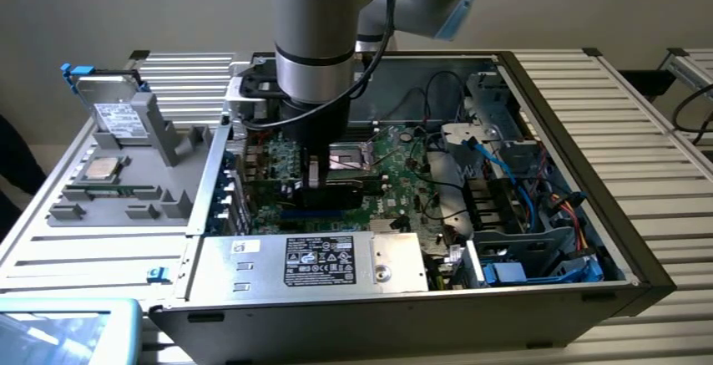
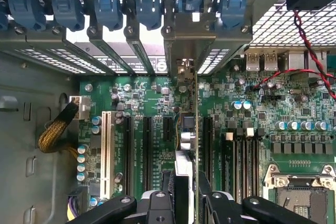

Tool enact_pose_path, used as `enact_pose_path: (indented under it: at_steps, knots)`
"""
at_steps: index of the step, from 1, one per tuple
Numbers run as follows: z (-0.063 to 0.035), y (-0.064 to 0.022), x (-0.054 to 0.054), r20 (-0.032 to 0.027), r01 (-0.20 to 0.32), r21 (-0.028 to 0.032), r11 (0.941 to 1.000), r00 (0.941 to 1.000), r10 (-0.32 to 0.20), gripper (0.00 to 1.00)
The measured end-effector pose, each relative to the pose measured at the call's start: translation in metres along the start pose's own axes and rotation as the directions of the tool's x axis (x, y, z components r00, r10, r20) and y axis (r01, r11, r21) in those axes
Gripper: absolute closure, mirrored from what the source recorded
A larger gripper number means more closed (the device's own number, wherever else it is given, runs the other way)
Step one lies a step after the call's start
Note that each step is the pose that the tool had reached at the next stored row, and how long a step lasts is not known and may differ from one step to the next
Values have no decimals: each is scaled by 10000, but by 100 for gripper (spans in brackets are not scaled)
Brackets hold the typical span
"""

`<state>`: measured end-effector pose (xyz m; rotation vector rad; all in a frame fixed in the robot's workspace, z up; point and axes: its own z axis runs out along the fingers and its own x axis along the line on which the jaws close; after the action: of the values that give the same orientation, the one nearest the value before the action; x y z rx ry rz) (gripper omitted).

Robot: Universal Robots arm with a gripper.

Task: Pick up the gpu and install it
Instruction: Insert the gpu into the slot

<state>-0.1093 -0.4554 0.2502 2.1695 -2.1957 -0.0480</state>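
- Open computer case (image 1: 390, 327) on a slatted desk (image 1: 635, 98).
- Green motherboard (image 2: 147, 98) with CPU socket (image 2: 302, 192).
- Labelled power supply (image 1: 323, 261) near the front wall.
- Grey holder (image 1: 134, 194) carrying a hard drive (image 1: 117, 119).
- Yellow braided cable (image 2: 55, 129); blue clips (image 2: 107, 6).

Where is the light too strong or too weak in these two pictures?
Wrist view: the rear slot openings burn out to white; the motherboard is evenly lit. Exterior view: the gpu in the gripper sits in dim shade below the arm; the ribbed table is bright.
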Motion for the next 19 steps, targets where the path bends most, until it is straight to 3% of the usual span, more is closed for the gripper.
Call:
enact_pose_path:
  at_steps: [19]
  knots:
    - [23, 5, -16, 22, 2, -4, 10000, 10000, -2, 72]
